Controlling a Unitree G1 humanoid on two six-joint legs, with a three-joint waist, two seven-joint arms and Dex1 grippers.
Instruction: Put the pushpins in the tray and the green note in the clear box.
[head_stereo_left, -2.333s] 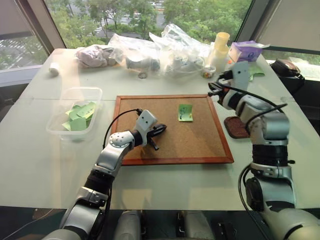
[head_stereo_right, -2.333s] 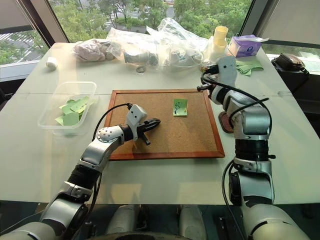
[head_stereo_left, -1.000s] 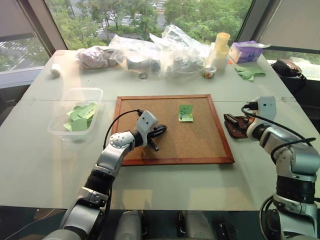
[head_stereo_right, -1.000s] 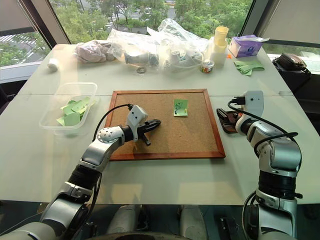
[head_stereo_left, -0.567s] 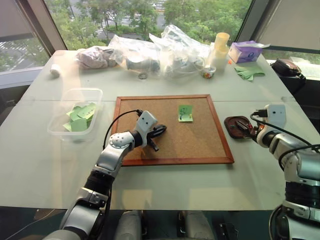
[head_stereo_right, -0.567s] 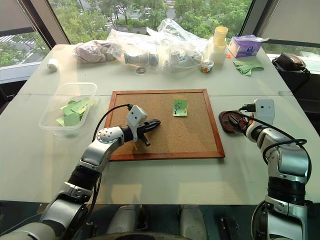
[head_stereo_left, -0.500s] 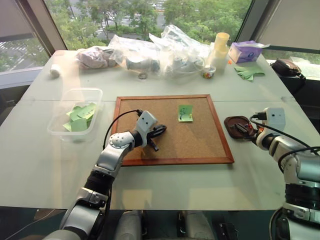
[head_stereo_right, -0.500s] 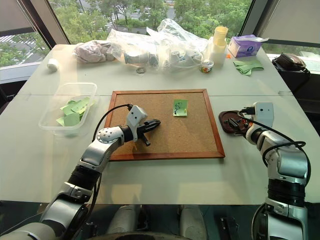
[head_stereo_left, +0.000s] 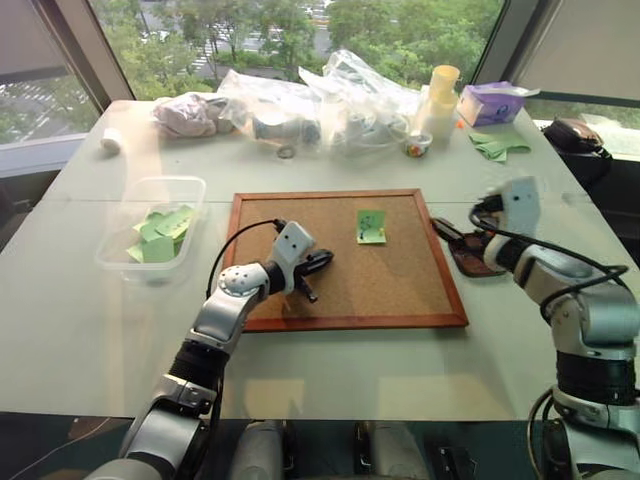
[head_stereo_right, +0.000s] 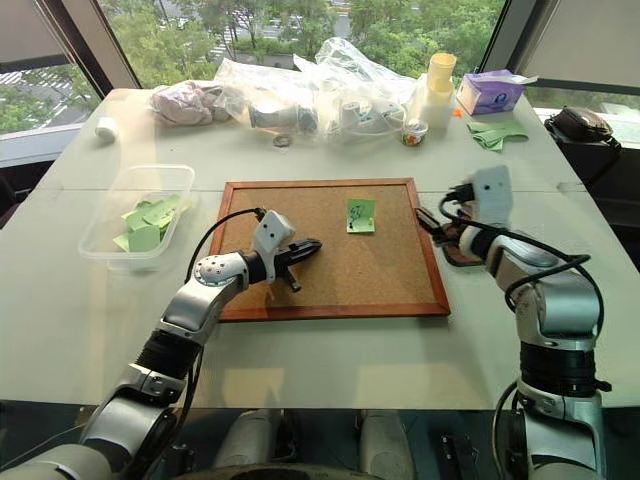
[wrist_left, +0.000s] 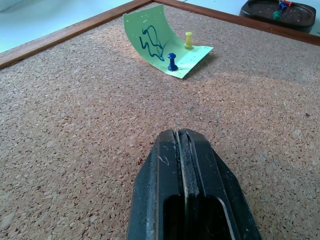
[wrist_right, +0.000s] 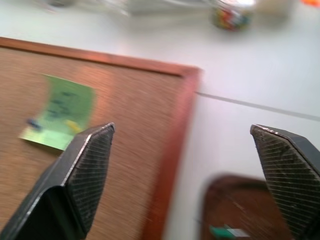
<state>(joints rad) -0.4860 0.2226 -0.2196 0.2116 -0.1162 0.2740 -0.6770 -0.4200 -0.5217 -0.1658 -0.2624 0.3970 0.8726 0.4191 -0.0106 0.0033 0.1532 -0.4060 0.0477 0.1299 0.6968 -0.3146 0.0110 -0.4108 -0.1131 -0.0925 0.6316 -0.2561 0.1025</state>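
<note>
The green note (head_stereo_left: 371, 226) lies curled on the cork board (head_stereo_left: 300, 285), pinned by a blue pushpin (wrist_left: 172, 62) and a yellow pushpin (wrist_left: 188, 39). My left gripper (head_stereo_left: 322, 262) rests shut on the board, short of the note, with nothing between its fingers. My right gripper (wrist_right: 182, 129) hangs open over the board's right edge, above the far left side of the dark oval tray (wrist_right: 245, 205). The tray (wrist_left: 260, 11) holds a few pins, a green one (wrist_right: 220, 232) among them. The clear box (head_stereo_left: 150, 225) stands left of the board with several green slips inside.
Clear plastic bags (head_stereo_left: 330, 100) crowd the table's far side, with yellow cups (head_stereo_left: 440, 90), a small jar of pins (head_stereo_left: 415, 147), a purple carton (head_stereo_left: 492, 100) and green paper sheets (head_stereo_left: 497, 147). A black object (head_stereo_left: 572, 135) sits at the far right, a white roll (head_stereo_left: 108, 140) far left.
My right gripper has swung left, from the tray's right side to the board's right edge. The left gripper, note and pins have not moved.
</note>
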